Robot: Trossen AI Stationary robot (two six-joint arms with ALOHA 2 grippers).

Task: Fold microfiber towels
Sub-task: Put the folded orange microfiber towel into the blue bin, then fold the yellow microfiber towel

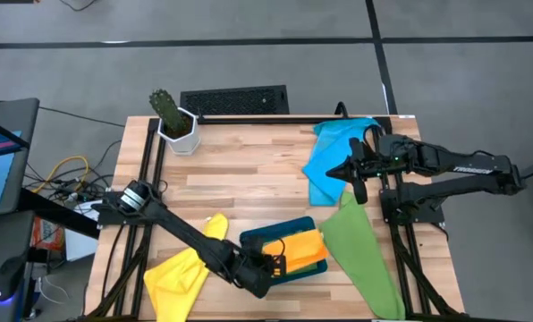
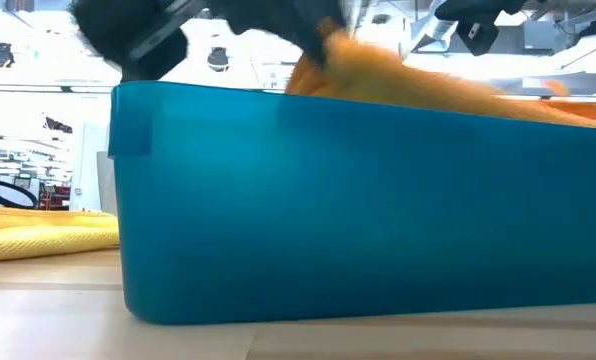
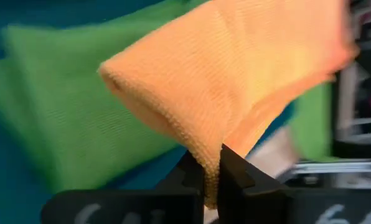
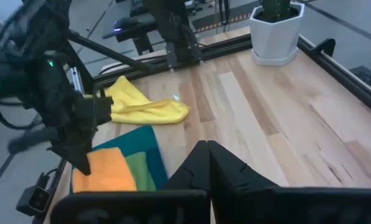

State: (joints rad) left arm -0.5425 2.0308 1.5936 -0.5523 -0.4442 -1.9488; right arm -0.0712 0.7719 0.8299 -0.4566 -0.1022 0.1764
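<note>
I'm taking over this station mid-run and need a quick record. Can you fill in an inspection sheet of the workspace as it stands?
Surface: wooden table, bare in the middle.
Job's things: orange towel over a green towel in the teal tray; yellow towel, blue towel and second green towel lie loose.
Clutter: potted cactus.
Grippers: left gripper shut on orange towel; right gripper shut, empty.
Cables: bundle left of the table.
Surroundings: grey floor.
</note>
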